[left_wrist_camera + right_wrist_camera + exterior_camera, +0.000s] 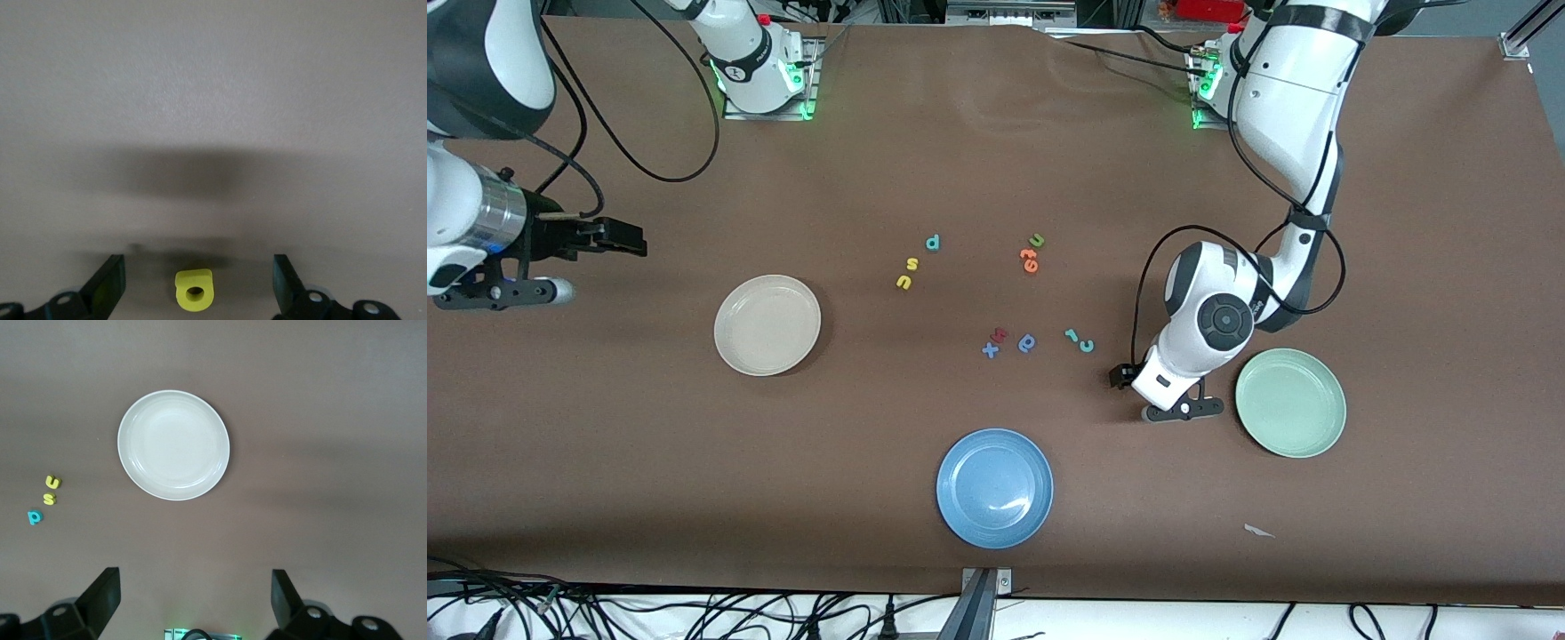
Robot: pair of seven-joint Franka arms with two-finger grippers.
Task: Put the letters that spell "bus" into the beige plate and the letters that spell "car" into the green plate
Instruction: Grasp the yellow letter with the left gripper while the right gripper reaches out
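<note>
The left hand (199, 283) is down low at the bench (996, 160), just beside the green plate (1290, 402) toward the middle of the bench. Its fingers (107, 285) stand apart with the yellow "a" (194, 290) lying flat on the bench between them, untouched on either side. In the front view the arm hides that letter.

The teal "c" (1087, 346) and teal "r" (1072, 335) lie side by side on the bench, near the left hand, toward the middle. A blue rounded letter (1027, 343) and a small red and blue pair (992, 343) lie past them. An orange pair (1030, 260) with a green "u" (1037, 240) sits farther from the front camera.

The yellow "u" (903, 282), yellow "s" (912, 263) and teal stem-and-bowl letter (933, 242) form a short slanted row, between the middle cluster and the beige plate (767, 324). Both that plate and the green one hold nothing. A blue plate (994, 488) lies nearest the front camera.

The right hand (195, 600) moves through the air, fingers apart, over the bench at the right arm's end, holding nothing.

The "a" is a small, bright yellow foam piece with a round hole.
</note>
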